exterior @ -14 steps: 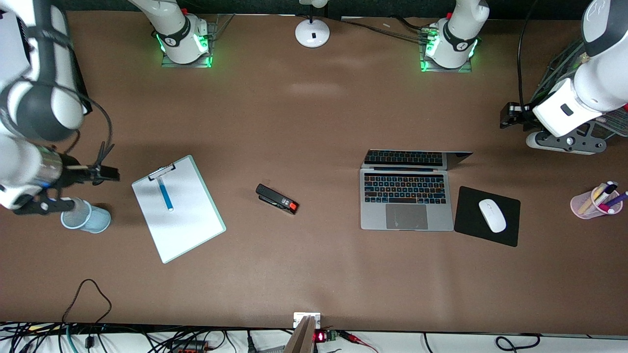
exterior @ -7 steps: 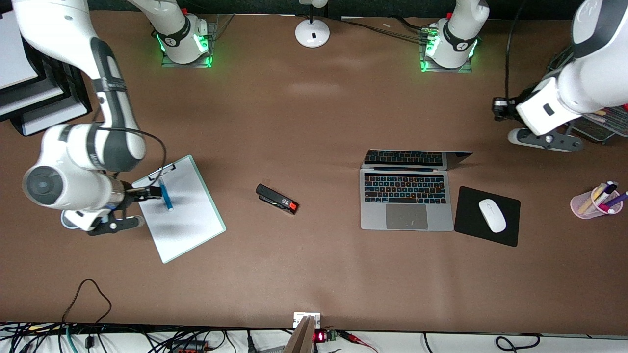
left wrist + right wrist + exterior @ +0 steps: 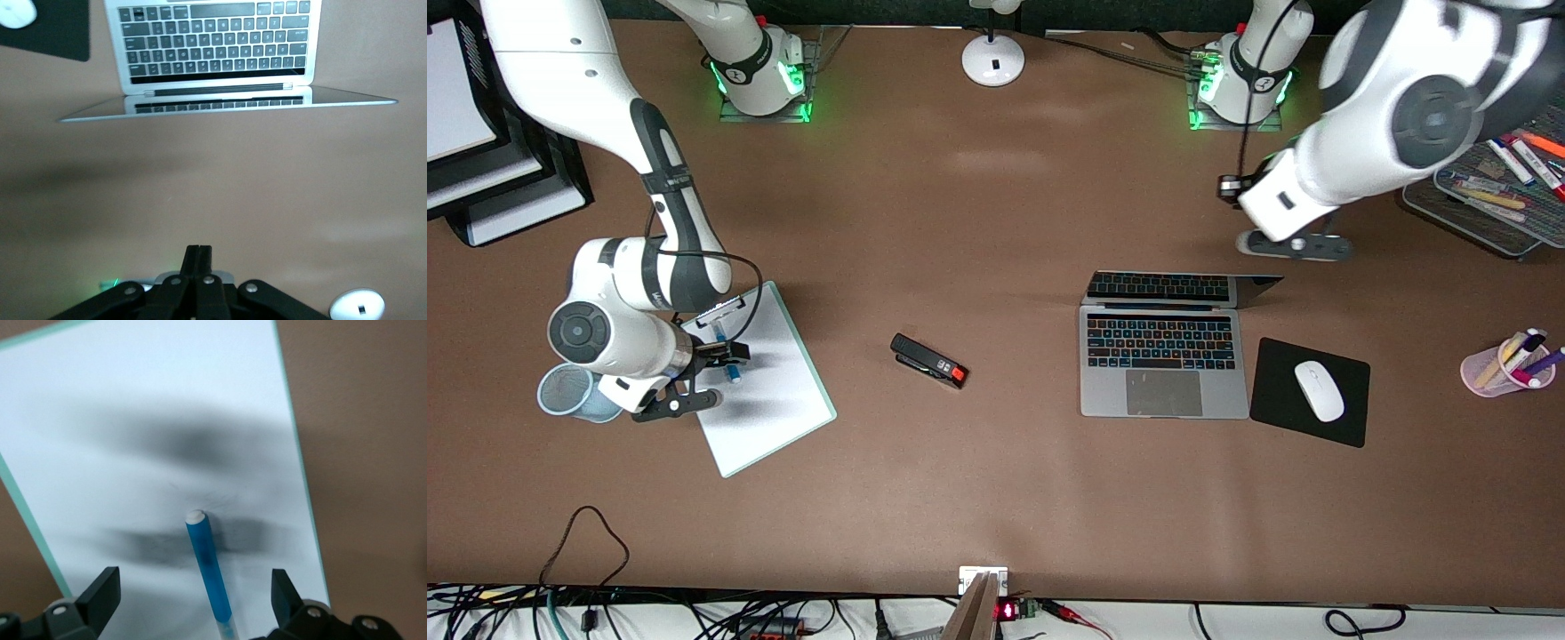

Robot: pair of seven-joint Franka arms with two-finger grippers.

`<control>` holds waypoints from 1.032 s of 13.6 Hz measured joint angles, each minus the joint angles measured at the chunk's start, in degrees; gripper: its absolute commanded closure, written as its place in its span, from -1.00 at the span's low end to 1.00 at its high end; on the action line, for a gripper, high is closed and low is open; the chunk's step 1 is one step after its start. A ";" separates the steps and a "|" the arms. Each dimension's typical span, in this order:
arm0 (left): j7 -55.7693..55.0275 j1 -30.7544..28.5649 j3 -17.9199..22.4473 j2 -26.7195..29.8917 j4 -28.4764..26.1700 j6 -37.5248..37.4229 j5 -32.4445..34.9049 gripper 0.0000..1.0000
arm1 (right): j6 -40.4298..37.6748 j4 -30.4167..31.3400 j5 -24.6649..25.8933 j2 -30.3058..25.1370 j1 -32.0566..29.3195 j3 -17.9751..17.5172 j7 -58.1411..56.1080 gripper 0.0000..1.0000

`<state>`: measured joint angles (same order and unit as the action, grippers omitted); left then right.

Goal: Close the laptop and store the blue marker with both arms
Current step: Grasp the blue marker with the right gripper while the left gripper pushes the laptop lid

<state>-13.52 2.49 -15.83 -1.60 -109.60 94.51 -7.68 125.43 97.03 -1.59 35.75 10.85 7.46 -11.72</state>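
Note:
The laptop (image 3: 1163, 364) stands open on the table, its lid (image 3: 1183, 286) upright; it also shows in the left wrist view (image 3: 213, 47). The blue marker (image 3: 733, 373) lies on the white clipboard (image 3: 774, 400). My right gripper (image 3: 725, 354) is low over it and open. In the right wrist view the marker (image 3: 208, 567) lies between the spread fingers (image 3: 103, 590), untouched. My left gripper (image 3: 1230, 187) is shut and empty, over bare table between the laptop's lid and the left arm's base; its closed fingertips (image 3: 198, 257) point toward the lid.
A black stapler (image 3: 929, 360) lies between clipboard and laptop. A white mouse (image 3: 1319, 389) sits on a black pad (image 3: 1272, 404) beside the laptop. A pink cup of markers (image 3: 1507, 364), a marker tray (image 3: 1485, 200), a blue mesh cup (image 3: 569, 391) and a lamp base (image 3: 992, 59) also stand around.
The right arm came down and its gripper now hangs over the blue marker. The left arm moved from the table's end toward the laptop's lid.

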 measured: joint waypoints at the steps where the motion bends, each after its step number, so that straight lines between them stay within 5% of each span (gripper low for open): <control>1: -0.42 0.01 -0.92 0.42 -3.44 4.51 -0.02 1.00 | 0.58 0.11 0.00 0.55 -0.01 0.05 -1.38 -1.00; 6: -0.76 -0.07 -1.62 -0.16 -15.28 25.72 -0.03 1.00 | 2.54 0.18 -0.93 2.23 -0.19 0.13 -3.02 -1.00; 8: -0.73 -0.07 -1.62 -1.73 -16.14 31.45 -0.03 1.00 | 2.65 0.17 -1.23 2.26 -0.18 0.13 -3.10 -0.99; 9: -0.69 -0.07 -1.62 -2.72 -16.19 34.34 -0.03 1.00 | 2.68 0.18 -1.25 2.27 -0.19 0.13 -3.26 -0.67; 14: 1.04 -0.36 -1.57 -6.13 -15.97 45.20 2.23 1.00 | 3.35 0.18 -1.27 3.03 -0.21 0.15 -5.04 -0.66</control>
<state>-12.48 2.13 -17.40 -7.72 -125.56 139.71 -5.46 128.78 97.21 -2.86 38.78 10.64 7.61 -16.76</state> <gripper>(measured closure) 0.991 0.167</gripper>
